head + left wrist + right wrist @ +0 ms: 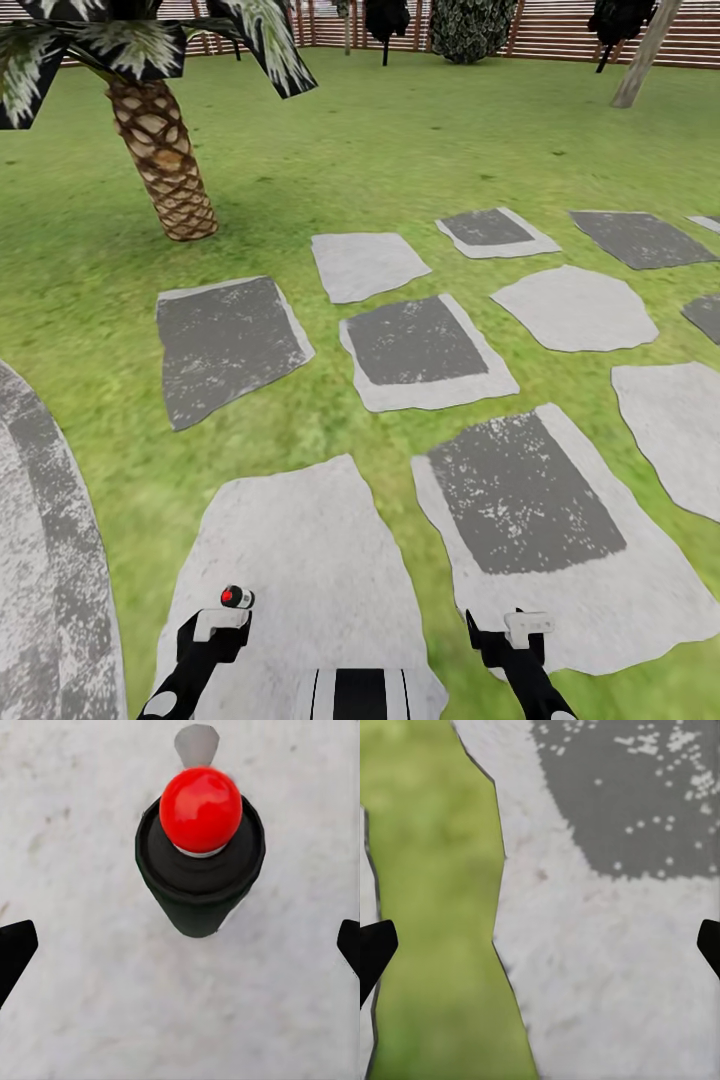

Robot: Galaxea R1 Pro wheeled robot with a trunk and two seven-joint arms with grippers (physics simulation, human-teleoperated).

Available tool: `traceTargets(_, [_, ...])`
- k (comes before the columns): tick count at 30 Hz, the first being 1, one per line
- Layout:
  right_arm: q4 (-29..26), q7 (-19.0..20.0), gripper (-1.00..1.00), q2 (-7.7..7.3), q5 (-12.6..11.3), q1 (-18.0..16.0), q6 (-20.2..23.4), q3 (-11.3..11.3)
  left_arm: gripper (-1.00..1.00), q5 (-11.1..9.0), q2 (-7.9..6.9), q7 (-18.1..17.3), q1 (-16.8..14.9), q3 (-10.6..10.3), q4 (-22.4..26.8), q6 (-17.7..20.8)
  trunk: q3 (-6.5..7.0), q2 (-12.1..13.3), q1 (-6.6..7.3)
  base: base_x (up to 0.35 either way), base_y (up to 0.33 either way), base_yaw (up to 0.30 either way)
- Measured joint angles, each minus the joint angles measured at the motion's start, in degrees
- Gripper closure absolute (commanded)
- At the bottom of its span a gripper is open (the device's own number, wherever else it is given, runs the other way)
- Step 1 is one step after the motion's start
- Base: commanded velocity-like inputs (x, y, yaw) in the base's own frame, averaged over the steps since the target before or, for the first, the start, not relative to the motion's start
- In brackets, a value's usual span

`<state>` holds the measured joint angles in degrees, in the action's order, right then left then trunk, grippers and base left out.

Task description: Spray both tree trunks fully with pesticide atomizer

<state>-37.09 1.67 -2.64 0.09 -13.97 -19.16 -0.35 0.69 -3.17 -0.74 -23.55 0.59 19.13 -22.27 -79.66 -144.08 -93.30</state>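
Observation:
The pesticide atomizer point(199, 847), a black bottle with a round red top, stands upright on a pale stepping stone point(82, 810). My left gripper point(180, 952) hangs right over it, open, its dark fingertips point(15, 945) wide apart and clear of the bottle. From the head view the red top point(237, 597) peeks out just past the left gripper point(222, 625). My right gripper point(515, 630) is open above the edge of another stone point(607, 967) and a grass strip point(435, 907). A grey-tan trunk point(640, 55) leans at the far right by the fence.
Several grey and pale stepping stones point(420, 350) cross the lawn point(350, 140) ahead. A scaly palm point(165, 160) stands at the left. A curved paved edge point(30, 520) runs along the near left. The slatted fence point(560, 30) and dark shrubs point(470, 25) close the back.

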Motion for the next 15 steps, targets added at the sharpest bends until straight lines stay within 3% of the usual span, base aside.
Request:
traceTargets(5, [0.0,0.0,-1.0,0.0,0.0,0.0,0.0,0.0,-1.0,0.0,0.0,0.0,0.0,-0.1,-0.1,0.0,0.0,0.0,0.0,0.127,0.0,-0.001])
traceTargets(15, [0.0,0.0,-1.0,0.0,0.0,0.0,0.0,0.0,-1.0,0.0,0.0,0.0,0.0,-0.2,0.0,-0.1,0.0,0.0,0.0,0.008,0.0,0.0])
